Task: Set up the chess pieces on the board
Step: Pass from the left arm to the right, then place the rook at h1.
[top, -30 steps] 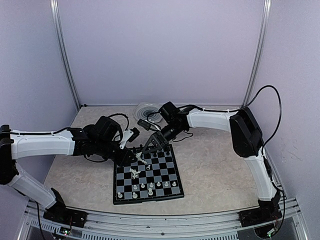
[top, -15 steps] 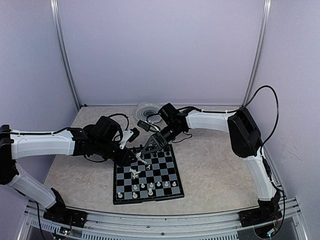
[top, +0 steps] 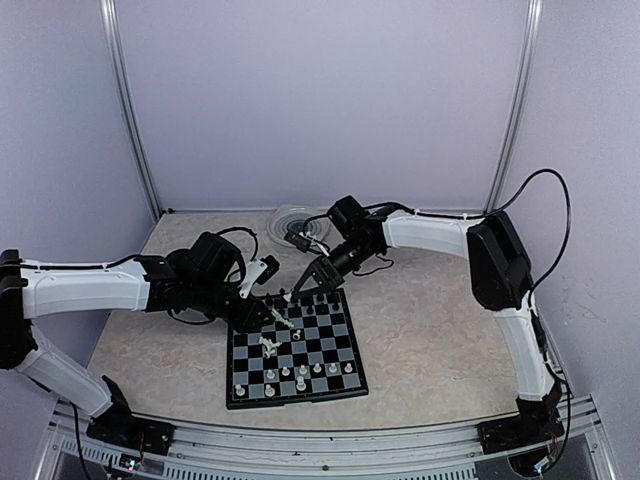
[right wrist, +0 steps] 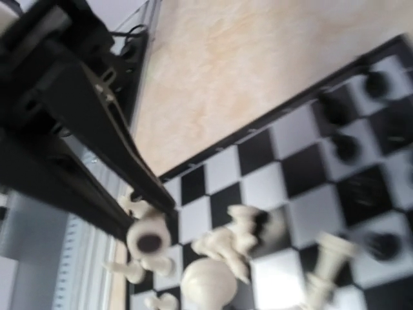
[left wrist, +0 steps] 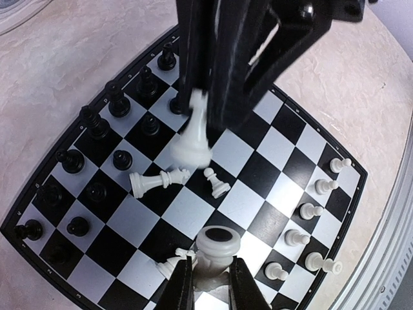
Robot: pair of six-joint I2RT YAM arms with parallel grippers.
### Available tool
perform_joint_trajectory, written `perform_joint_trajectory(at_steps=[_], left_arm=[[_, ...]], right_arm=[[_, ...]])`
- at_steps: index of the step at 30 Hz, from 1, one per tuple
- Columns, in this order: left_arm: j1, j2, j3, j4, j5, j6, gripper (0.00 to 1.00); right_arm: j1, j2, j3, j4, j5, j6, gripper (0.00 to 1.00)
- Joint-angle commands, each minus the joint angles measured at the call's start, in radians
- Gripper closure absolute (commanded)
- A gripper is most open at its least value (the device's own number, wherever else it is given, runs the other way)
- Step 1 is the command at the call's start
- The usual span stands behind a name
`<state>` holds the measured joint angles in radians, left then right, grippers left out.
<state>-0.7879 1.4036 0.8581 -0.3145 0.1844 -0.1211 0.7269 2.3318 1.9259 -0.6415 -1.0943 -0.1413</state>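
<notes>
**Two white pieces gripped over the board, both need seating**

The board [top: 296,399] lies between my arms. Black chessmen [left wrist: 122,158] stand along one side, white pawns [left wrist: 311,211] along the other, and a toppled white piece [left wrist: 155,181] lies mid-board. My right gripper [left wrist: 200,103] is pinched tight on a tall white piece [left wrist: 192,139] hanging over the black chessmen's side. My left gripper [left wrist: 208,279] is clamped on a round-topped white piece [left wrist: 216,244]; I can't tell if that one touches the board. My judgement: keep the arms apart, lower straight with the base flat, and release only once seated.

Left of the board [top: 345,335], my left arm [top: 85,285] shows white shells and black joint housings. Right of it, my right arm [top: 425,235] matches, trailing a looping black cable [top: 545,171]. The left tool [left wrist: 206,287] and right tool [left wrist: 205,110] have slim black fingers.
</notes>
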Motion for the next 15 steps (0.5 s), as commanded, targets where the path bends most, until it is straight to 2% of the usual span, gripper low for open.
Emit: perform_joint_trajectory(at_steps=[1, 8, 15], left_arm=[[0.001, -0.008, -0.008, 0.009, 0.017, 0.018, 0.93], [0.006, -0.001, -0.005, 0.004, 0.014, 0.018, 0.93], [0.042, -0.002, 0.002, 0.002, 0.024, 0.018, 0.93]], right_arm=[[-0.047, -0.151, -0.039, -0.048, 0.098, -0.098, 0.99], [-0.025, -0.402, -0.275, -0.094, 0.411, -0.313, 0.98], [0.127, -0.649, -0.547, -0.160, 0.754, -0.536, 0.98]])
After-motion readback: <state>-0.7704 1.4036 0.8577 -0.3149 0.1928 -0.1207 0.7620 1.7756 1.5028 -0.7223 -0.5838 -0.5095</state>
